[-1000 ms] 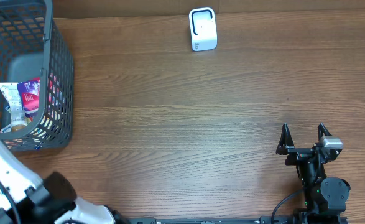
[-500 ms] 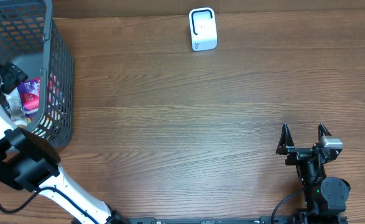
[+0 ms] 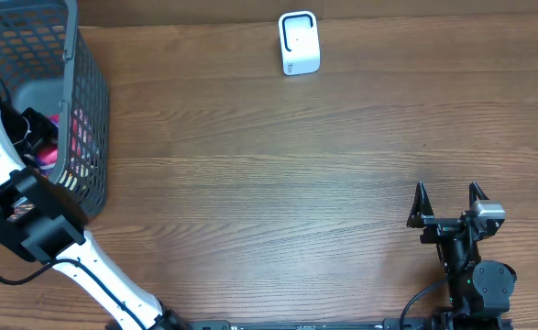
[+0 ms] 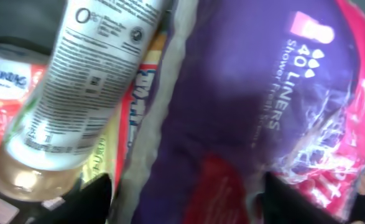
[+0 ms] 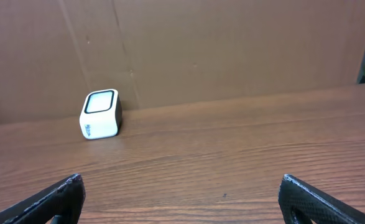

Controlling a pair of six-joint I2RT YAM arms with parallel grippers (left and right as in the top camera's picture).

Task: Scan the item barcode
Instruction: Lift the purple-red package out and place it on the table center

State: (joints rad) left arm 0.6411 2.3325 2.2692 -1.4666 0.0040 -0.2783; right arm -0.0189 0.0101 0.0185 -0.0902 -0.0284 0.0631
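The left hand [image 4: 191,202] is down inside the plastic basket [image 3: 87,101] at the left edge of the table [image 3: 269,183]. Its fingers are partly spread on either side of a purple-and-pink liner pack [image 4: 250,106]; whether they actually pinch it cannot be told. A white bottle [image 4: 76,93] lies just beside the pack. The right hand [image 3: 448,203] is spread wide and empty, well apart from the white scanner [image 3: 298,43].

One plastic basket [image 3: 87,110], one white scanner [image 3: 299,43], one purple liner pack [image 4: 250,106], one white bottle [image 4: 83,81] and two grippers, the left gripper [image 4: 191,196] and the right gripper [image 3: 447,192], on one wooden table [image 3: 269,183].
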